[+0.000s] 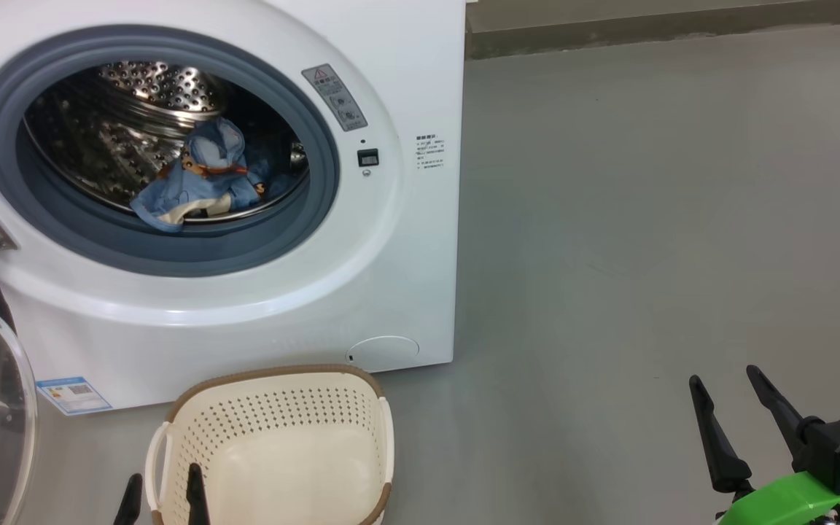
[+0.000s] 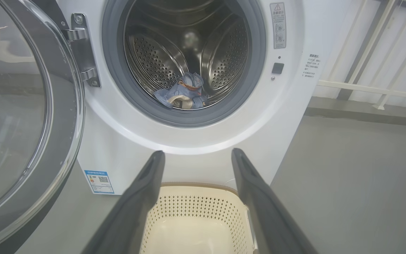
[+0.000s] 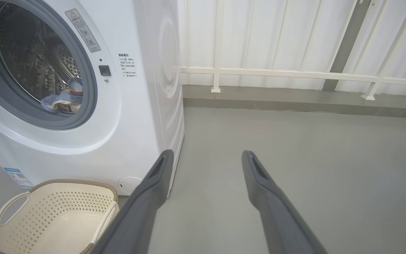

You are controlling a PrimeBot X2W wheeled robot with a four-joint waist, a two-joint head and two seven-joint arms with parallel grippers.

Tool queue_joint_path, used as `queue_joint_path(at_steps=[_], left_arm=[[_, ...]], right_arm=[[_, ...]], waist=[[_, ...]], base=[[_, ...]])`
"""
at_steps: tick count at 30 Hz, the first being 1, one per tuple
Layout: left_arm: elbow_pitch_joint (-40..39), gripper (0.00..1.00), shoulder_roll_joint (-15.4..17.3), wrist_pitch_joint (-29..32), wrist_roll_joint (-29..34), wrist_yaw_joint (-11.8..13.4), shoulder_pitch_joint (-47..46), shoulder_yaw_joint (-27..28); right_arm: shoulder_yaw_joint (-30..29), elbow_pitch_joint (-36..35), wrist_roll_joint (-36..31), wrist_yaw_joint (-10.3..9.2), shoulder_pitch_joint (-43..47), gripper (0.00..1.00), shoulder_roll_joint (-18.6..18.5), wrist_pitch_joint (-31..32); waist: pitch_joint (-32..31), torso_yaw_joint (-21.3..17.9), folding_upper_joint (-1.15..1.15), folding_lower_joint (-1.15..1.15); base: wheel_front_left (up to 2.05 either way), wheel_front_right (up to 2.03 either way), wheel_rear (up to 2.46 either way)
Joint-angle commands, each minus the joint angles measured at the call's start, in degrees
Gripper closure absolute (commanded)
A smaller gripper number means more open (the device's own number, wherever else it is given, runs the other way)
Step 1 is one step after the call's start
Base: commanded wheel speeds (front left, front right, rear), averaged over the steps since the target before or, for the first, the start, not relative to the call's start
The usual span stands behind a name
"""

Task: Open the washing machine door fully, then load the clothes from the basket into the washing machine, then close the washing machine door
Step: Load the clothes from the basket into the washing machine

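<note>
Judging from how things lie, the first two steps are taken as done. The washing machine door (image 2: 19, 106) is swung wide on its metal hinge (image 2: 83, 53) at nine o'clock of the opening. The clothes (image 1: 197, 179) are seen low in the drum (image 1: 150, 87), at about six o'clock, close behind the grey gasket (image 1: 318, 182). The basket (image 1: 281, 415) is set on the floor (image 1: 646, 219) just before the washing machine (image 1: 405, 277), at six o'clock below the opening, and nothing is seen in it. Only the closing of the door is reckoned to be left.

The left gripper (image 2: 197, 152) is held above the basket, fingers spread wide with nothing between them. The right gripper (image 1: 724, 374) is placed at four o'clock in the head view, well apart from the machine, likewise parted and empty.

A blue label sticker (image 1: 74, 394) and a round service flap (image 1: 383, 351) are noted on the machine's lower front, at seven and five o'clock. A white railing (image 3: 294, 74) is seen beyond its right side.

The door's closing swing is judged to pass near the basket and the left gripper, so a brush with either cannot be ruled out. Whether an edge of the clothes rests on the gasket cannot be told; if so, it could be trapped.
</note>
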Motion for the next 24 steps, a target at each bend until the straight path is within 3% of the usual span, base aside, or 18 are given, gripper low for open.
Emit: queue_joint_path(at_steps=[1,24], left_arm=[[-1.1,0.00,0.7,-0.2,0.3,0.5,-1.1,1.7],[1.2,0.00,1.4,1.7,-0.9,1.1,-3.7,1.8]], right_arm=[[1.3,-1.8,-0.1,0.41,-0.4,0.00,-1.3,0.2],[3.1,-1.6,0.8,0.41,-1.4,0.00,-1.1,0.0]], waist=[[-0.1,0.1,0.00,0.00],[1.8,-1.7,0.00,0.00]], base=[[0.00,0.00,0.00],[0.00,0.00,0.00]])
